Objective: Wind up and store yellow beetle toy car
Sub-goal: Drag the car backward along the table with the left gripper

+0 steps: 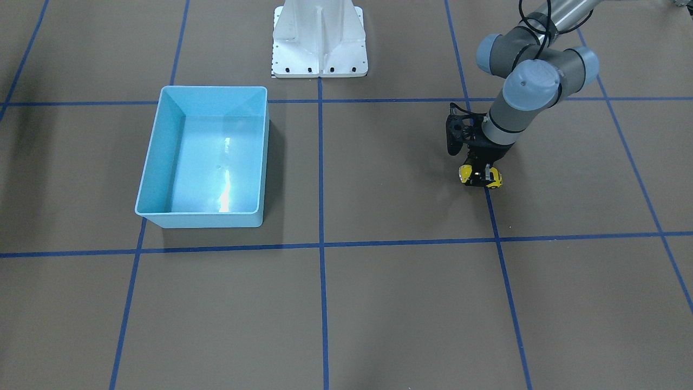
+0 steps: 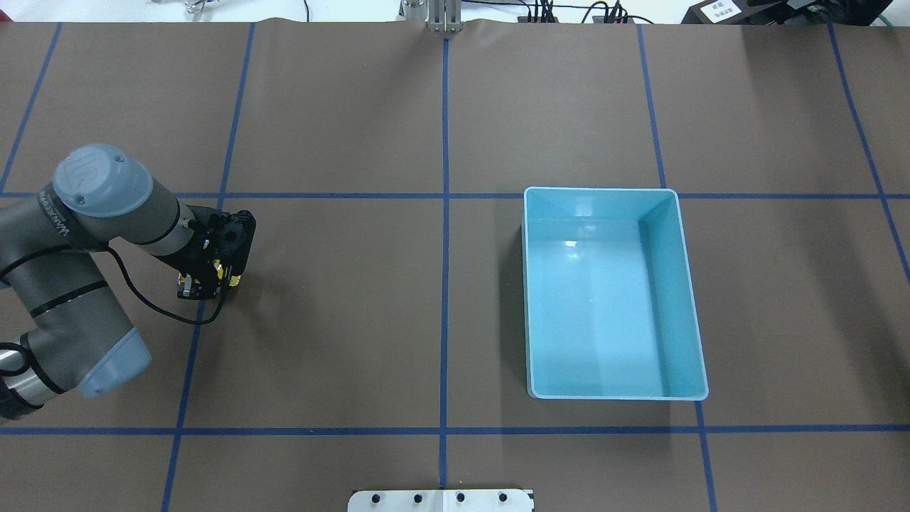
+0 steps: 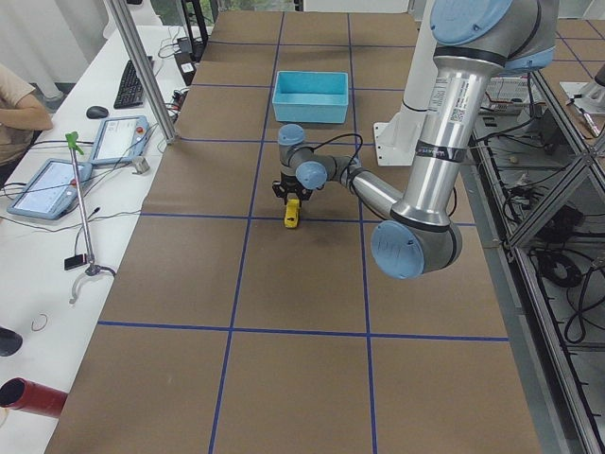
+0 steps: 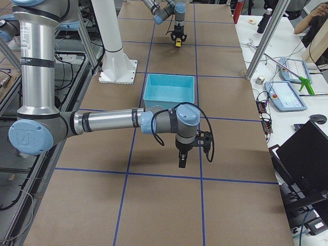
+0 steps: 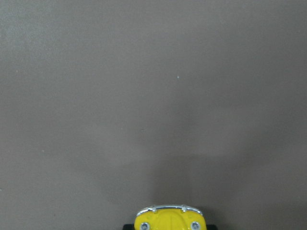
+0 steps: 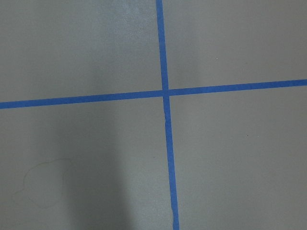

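The yellow beetle toy car [image 1: 465,173] stands on the brown table on the robot's left side, on a blue tape line. My left gripper [image 1: 481,176] points down with a finger on each side of the car's middle, closed on it. In the left wrist view the car's front end [image 5: 167,219] shows at the bottom edge. The car also shows in the exterior left view [image 3: 292,214]. The light blue bin [image 1: 214,88] is empty and sits far across the table on the robot's right side. My right gripper [image 4: 181,163] hangs well above the table beyond the bin; I cannot tell if it is open.
The white robot base plate [image 1: 319,54] stands at the table's edge between the arms. Blue tape lines [image 1: 320,244] cross the brown table. Operators' desks with tablets [image 3: 52,184] run along the far side.
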Robot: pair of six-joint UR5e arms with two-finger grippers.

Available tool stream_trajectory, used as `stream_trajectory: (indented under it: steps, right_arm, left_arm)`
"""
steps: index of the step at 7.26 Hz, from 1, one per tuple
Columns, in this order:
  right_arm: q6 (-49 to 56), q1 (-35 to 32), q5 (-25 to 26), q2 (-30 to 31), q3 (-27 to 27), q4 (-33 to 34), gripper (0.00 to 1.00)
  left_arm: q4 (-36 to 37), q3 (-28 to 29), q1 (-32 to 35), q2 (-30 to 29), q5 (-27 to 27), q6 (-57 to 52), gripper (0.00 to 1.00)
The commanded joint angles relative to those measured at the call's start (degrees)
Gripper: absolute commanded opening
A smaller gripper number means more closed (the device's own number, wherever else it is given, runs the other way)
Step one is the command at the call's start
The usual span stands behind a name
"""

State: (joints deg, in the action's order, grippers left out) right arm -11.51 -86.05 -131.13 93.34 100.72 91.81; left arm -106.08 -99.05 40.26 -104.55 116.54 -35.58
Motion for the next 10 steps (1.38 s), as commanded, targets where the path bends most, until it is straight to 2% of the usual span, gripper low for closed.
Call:
stream_trajectory:
  steps: [1, 8, 10]
  right_arm:
    - [0.0, 0.0, 0.0, 0.0, 0.0, 0.04, 1.0]
    - [-0.18, 0.0, 0.0, 0.0, -0.09, 0.04, 1.0]
    - [-0.18, 0.0, 0.0, 0.0, -0.09, 0.04, 1.0]
  left_arm:
    - [-1.32, 0.0, 0.17, 1.1, 0.36, -0.01, 0.28]
    - [-5.71, 1.05, 2.97, 4.0, 3.52, -0.28, 0.28]
    - [-5.72, 2.11, 4.64, 4.0, 5.44, -3.43, 0.28]
